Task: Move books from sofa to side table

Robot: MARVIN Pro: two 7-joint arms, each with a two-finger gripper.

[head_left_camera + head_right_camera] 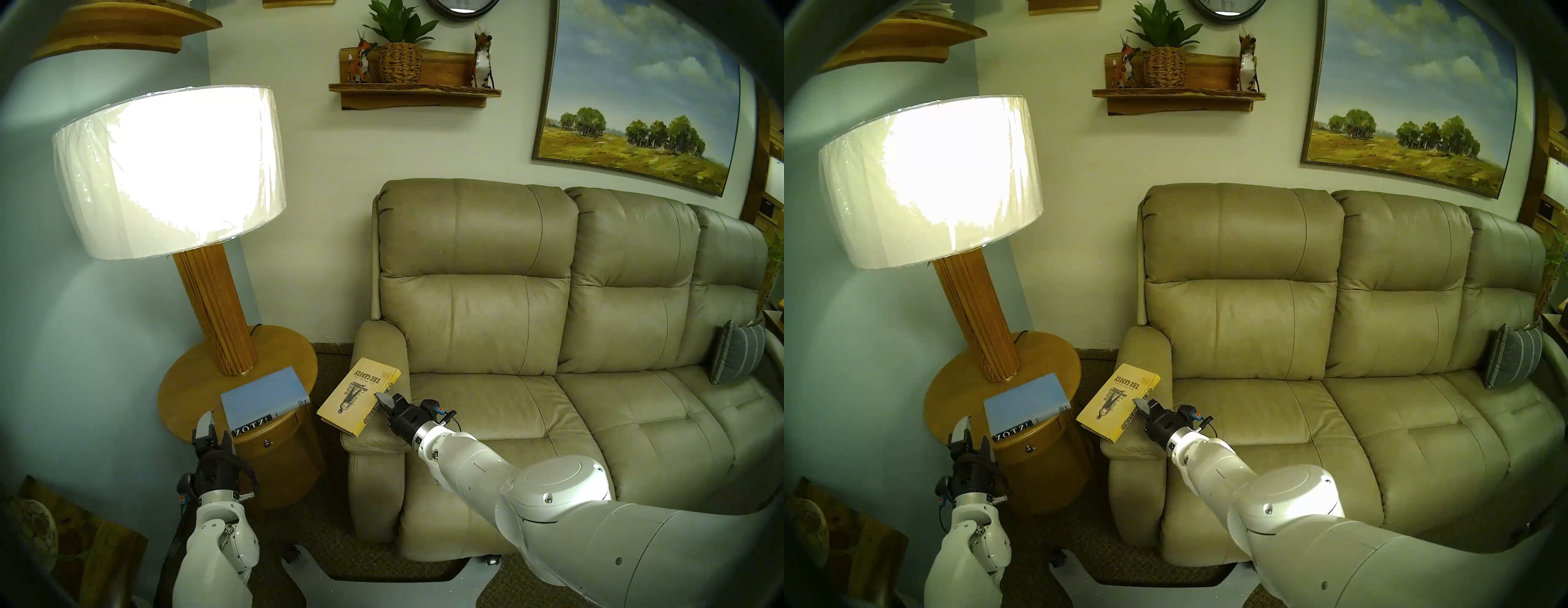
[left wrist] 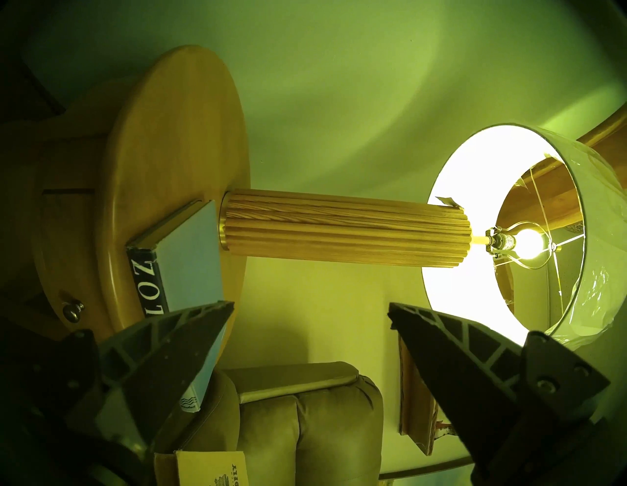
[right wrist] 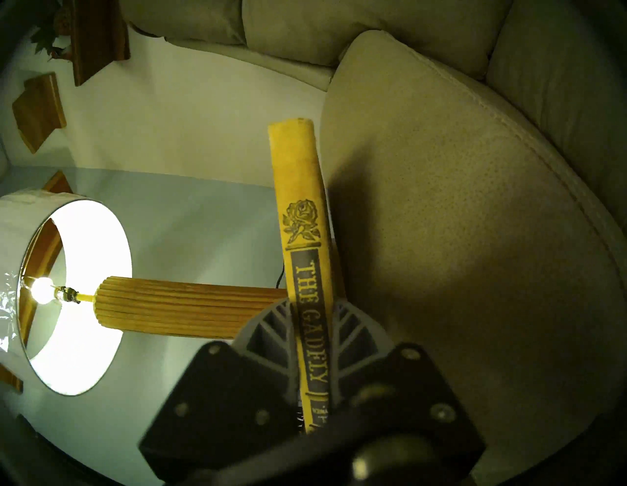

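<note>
The light-blue book with "ZOTZ!" on its black spine lies flat on the round wooden side table, near the front edge; the left wrist view shows it too. My left gripper is open and empty, just in front of that book's spine. My right gripper is shut on the spine edge of the yellow book, whose spine reads "THE GADFLY". The book is tilted over the left arm of the tan sofa and overhangs toward the table.
A lit lamp with a fluted wooden column stands on the back of the table, its wide shade overhanging it. A narrow carpet gap separates table and sofa. A grey striped pillow sits at the sofa's far end.
</note>
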